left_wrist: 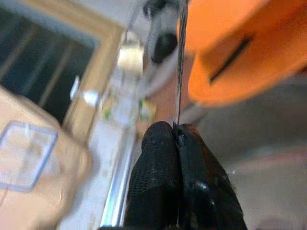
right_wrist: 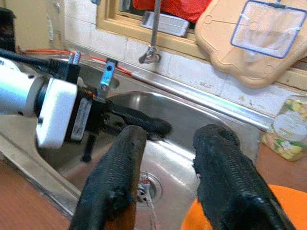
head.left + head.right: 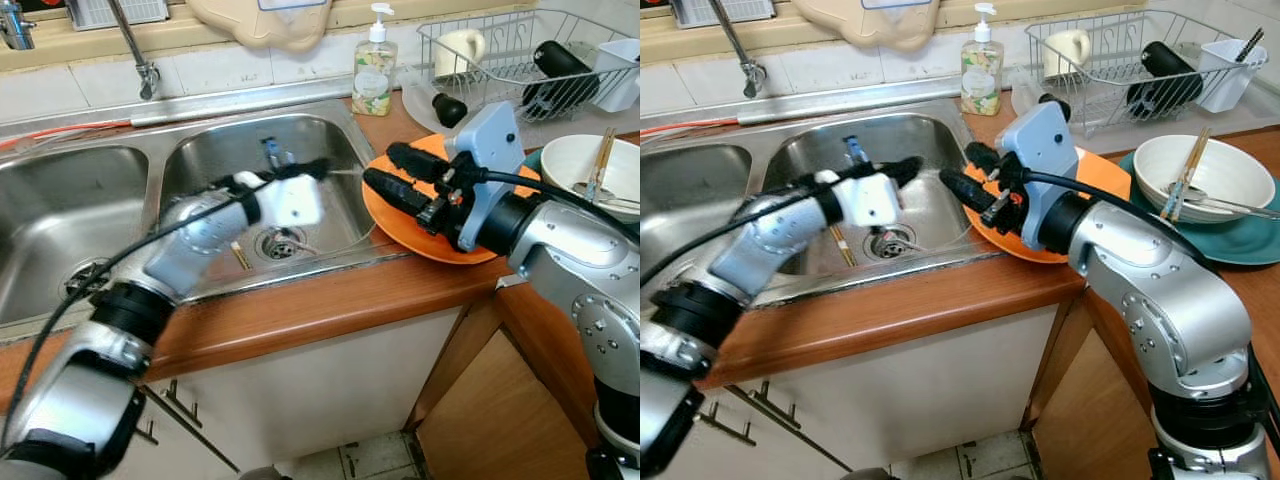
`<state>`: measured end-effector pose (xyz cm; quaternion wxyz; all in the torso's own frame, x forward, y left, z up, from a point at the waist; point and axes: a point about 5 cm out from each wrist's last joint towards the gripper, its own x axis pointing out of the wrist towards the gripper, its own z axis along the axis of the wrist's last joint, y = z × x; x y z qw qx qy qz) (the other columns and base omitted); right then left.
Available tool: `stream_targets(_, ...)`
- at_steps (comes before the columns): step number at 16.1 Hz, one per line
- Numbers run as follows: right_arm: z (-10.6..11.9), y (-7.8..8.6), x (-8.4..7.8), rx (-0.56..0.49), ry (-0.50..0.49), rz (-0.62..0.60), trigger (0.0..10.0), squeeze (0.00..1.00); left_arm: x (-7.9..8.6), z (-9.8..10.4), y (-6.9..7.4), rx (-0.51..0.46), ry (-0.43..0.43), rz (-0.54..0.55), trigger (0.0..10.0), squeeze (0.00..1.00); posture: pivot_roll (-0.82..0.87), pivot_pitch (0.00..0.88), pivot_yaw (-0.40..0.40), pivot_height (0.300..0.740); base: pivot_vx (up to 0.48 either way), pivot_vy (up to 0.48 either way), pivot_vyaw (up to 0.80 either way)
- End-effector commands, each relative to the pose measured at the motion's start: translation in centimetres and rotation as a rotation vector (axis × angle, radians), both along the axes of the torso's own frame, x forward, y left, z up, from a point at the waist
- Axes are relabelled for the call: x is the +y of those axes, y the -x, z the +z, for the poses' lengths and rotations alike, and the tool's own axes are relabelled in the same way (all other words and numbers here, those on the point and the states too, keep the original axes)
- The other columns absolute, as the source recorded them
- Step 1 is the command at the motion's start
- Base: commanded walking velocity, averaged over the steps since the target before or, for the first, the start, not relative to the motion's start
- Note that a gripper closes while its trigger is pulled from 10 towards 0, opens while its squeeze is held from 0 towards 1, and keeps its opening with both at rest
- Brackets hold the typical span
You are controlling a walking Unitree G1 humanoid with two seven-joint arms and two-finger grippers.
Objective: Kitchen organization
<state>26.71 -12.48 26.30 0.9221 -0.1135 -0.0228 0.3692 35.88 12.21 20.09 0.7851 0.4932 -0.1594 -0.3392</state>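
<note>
Over the right sink basin point(image 3: 215, 150), my left gripper point(image 3: 312, 170) is shut on a thin metal utensil point(image 1: 180, 72). Its free end points toward the orange plate point(image 3: 420, 238), which lies on the wooden counter beside the sink. My right gripper point(image 3: 380, 166) hovers over the plate's sink-side edge, its two fingers open and empty, facing the left gripper. In the right wrist view the open fingers point(image 2: 115, 182) frame the left gripper's tip point(image 2: 153, 127) above the drain.
A soap bottle point(image 3: 373, 65) stands behind the plate. A wire dish rack point(image 3: 520, 60) with a mug and dark items fills the back right. A white bowl point(image 3: 585, 165) holding chopsticks sits on a teal plate. A small stick point(image 3: 240, 255) lies near the drain point(image 3: 282, 243).
</note>
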Motion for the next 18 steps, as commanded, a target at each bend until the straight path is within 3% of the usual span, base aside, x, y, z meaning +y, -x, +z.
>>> stream_targets(1,-0.1,0.0,-0.1,-0.004,0.013,-0.021,10.0,1.00,1.0,0.1,-0.6,0.010,-0.025,0.061,0.0,0.00,-0.07,0.000,0.089,0.740,0.000,0.000,0.00)
stream_targets(2,-0.6,0.1,-0.2,0.012,0.039,-0.037,10.0,1.00,2.6,-1.1,-1.2,0.084,-0.077,0.139,0.0,0.00,-0.07,0.000,0.090,0.740,0.000,0.000,0.00)
stream_targets(4,-1.2,0.5,-0.1,0.035,0.063,-0.020,10.0,1.00,4.1,-2.6,-1.6,0.173,-0.115,0.223,0.0,0.00,-0.06,0.000,0.088,0.740,0.000,0.000,0.00)
stream_targets(5,-1.9,1.1,0.2,0.052,0.097,0.022,10.0,1.00,5.4,-4.3,-1.9,0.276,-0.142,0.313,4.0,0.00,-0.06,0.000,0.088,0.740,0.000,0.000,0.00)
stream_targets(6,-2.1,1.4,0.4,0.065,0.105,0.040,10.0,1.00,5.8,-4.9,-2.0,0.318,-0.151,0.349,8.1,0.00,-0.06,0.000,0.088,0.740,0.000,0.000,0.00)
stream_targets(7,-2.2,1.5,0.5,0.073,0.107,0.049,10.0,1.00,6.1,-5.6,-2.0,0.361,-0.173,0.373,10.0,0.00,-0.07,0.000,0.085,0.740,0.000,0.000,0.00)
stream_targets(9,-2.5,1.8,0.8,0.088,0.101,0.057,10.0,1.00,6.6,-8.3,-1.4,0.544,-0.253,0.435,10.0,0.00,-0.07,0.000,0.087,0.740,0.000,0.000,0.00)
stream_targets(10,-2.5,1.8,0.8,0.088,0.099,0.053,10.0,1.00,6.7,-8.6,-1.4,0.573,-0.257,0.444,10.0,0.00,-0.08,0.000,0.090,0.740,0.000,0.000,0.00)
stream_targets(11,-2.5,1.8,0.7,0.087,0.097,0.037,10.0,1.00,6.5,-8.6,-1.6,0.578,-0.229,0.460,10.0,1.00,-0.08,0.000,0.090,0.740,0.000,0.000,0.00)
stream_targets(14,-2.4,1.7,-0.1,0.097,0.078,-0.021,10.0,1.00,6.2,-8.4,-1.7,0.581,-0.211,0.451,10.0,1.00,-0.08,0.000,0.092,0.740,0.000,0.000,0.00)
stream_targets(15,-2.3,1.5,-0.9,0.097,0.073,-0.078,10.0,1.00,5.9,-7.8,-2.0,0.552,-0.133,0.442,10.0,1.00,-0.08,0.000,0.093,0.740,0.000,0.000,0.00)
stream_targets(18,-2.1,1.3,-2.2,0.103,0.054,-0.166,10.0,1.00,5.8,-7.2,-2.0,0.529,-0.019,0.422,10.0,1.00,-0.08,0.000,0.091,0.740,0.000,0.000,0.00)
